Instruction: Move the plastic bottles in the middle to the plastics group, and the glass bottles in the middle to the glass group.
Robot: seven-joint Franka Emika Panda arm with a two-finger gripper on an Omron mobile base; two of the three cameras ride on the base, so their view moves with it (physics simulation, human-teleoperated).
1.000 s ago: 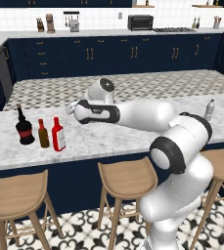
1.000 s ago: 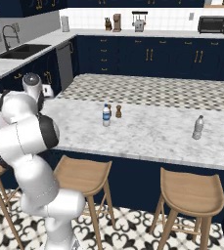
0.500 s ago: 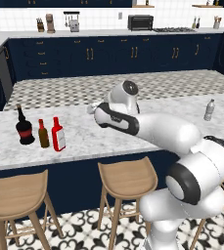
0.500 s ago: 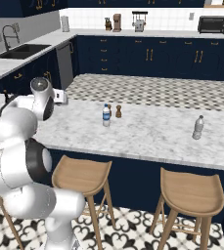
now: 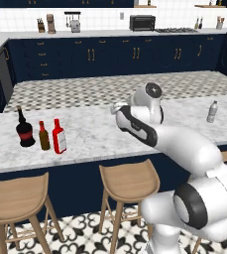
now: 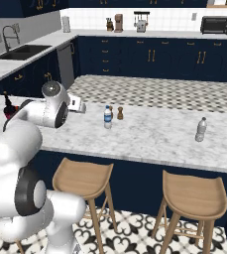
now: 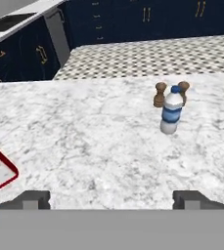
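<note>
Pincer [image 7: 111,197] released and holding nothing above the white marble worktop [image 7: 84,141], small clear plastic bottle with blue label band [image 7: 171,111] upright ahead, two tiny brown shakers [image 7: 160,94] just behind it, flat red glass bottle [image 5: 59,136] beside slim brown bottle [image 5: 44,136] near black round-bellied bottle [image 5: 24,128], greyish clear bottle [image 5: 212,111] well apart.

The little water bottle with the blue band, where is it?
In the hand view the water bottle stands upright on the marble counter, right in front of two small brown shakers.
</note>
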